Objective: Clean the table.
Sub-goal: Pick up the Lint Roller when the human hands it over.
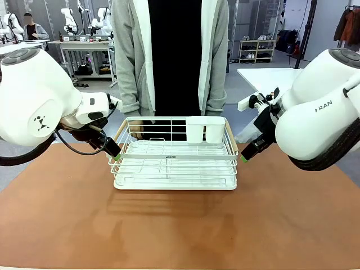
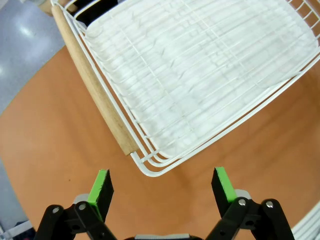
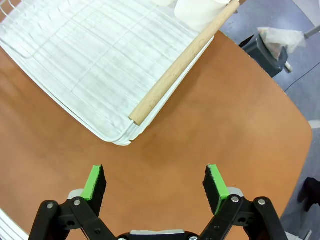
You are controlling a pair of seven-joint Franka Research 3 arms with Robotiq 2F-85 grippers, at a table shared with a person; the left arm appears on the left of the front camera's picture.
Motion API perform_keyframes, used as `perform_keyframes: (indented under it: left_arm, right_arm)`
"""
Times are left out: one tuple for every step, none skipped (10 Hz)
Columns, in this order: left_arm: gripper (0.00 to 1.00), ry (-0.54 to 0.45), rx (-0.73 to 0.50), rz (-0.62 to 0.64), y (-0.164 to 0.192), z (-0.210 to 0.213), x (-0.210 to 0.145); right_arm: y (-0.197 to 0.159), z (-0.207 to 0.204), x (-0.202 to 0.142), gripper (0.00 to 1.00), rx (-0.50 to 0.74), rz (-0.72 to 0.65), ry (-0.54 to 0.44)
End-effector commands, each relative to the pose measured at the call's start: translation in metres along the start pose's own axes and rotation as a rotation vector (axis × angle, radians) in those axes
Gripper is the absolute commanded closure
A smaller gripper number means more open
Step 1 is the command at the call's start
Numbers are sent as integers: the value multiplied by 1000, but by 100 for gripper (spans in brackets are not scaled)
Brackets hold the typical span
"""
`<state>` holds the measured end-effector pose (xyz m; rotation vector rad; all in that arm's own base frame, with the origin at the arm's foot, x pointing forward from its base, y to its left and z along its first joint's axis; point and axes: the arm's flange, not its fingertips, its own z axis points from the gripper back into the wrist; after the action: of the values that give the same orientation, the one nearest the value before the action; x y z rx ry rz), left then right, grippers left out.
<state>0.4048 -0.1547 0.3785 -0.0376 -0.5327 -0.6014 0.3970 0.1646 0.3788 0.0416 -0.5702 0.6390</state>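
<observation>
Directly below my left claw [image 2: 162,182] and my right claw [image 3: 155,181] is the table [image 2: 60,130], its reddish-brown top spreading out around both. I judge it heavy, stiff and slightly grippy, a thing to clear rather than lift. What I would take hold of is the white wire dish rack [image 2: 200,75] standing on it, one corner just ahead of each claw. It looks light and rigid, though thin coated wire could slip in the grip. I reckon the wooden handle [image 2: 95,95] along each end rail is the better hold. It is round, bare wood, running away from the left claw on its left side and away from the right claw toward its upper right. Both claws are spread wide apart, holding nothing and touching nothing, hovering over bare tabletop just short of the rack. Farther off, by the far end of the handle ahead of the right claw, sits a white cup holder [image 3: 197,10]. Beyond the rack a person [image 1: 169,56] stands at the table's far edge.
</observation>
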Motion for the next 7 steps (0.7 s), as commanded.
perform_keyframes:
  left_arm:
    - [0,66,-301,31,16,54,33]
    - [0,123,-373,24,31,76,43]
    - [0,110,-587,107,55,106,46]
    - [0,46,-706,198,86,133,36]
    - [0,-43,-820,280,118,156,13]
    - [0,-113,-900,376,151,177,-25]
    - [0,-159,-892,461,174,189,-64]
  right_arm:
    - [-27,55,25,0,219,-104,38]
    - [-45,80,33,0,368,-190,39]
    - [-71,115,37,0,506,-322,3]
    - [-90,138,32,0,632,-410,-14]
    - [-115,156,19,0,765,-483,-40]
    - [-142,171,-2,0,870,-553,-81]
    - [-167,179,-28,0,912,-627,-113]
